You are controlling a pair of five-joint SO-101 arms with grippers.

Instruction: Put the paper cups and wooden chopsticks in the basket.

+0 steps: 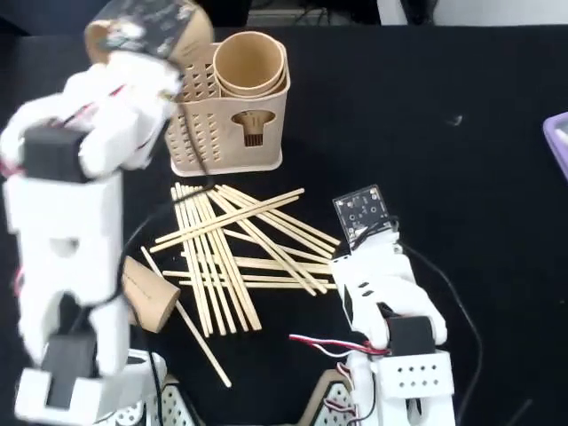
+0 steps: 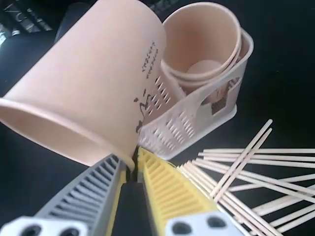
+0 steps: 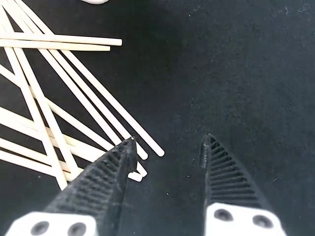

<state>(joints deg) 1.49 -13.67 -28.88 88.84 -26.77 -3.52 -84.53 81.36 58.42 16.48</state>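
A black cloth [image 1: 479, 231] covers the table. At its right edge, toward the far side, the corner of a lilac plastic container [image 1: 558, 142] juts in. A small pale fleck [image 1: 454, 119] lies left of it.

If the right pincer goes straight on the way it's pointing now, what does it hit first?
The right pincer, open, would most likely meet the bare black table first. The wooden chopsticks end close beside one fingertip, so that finger might graze them; depth is unclear.
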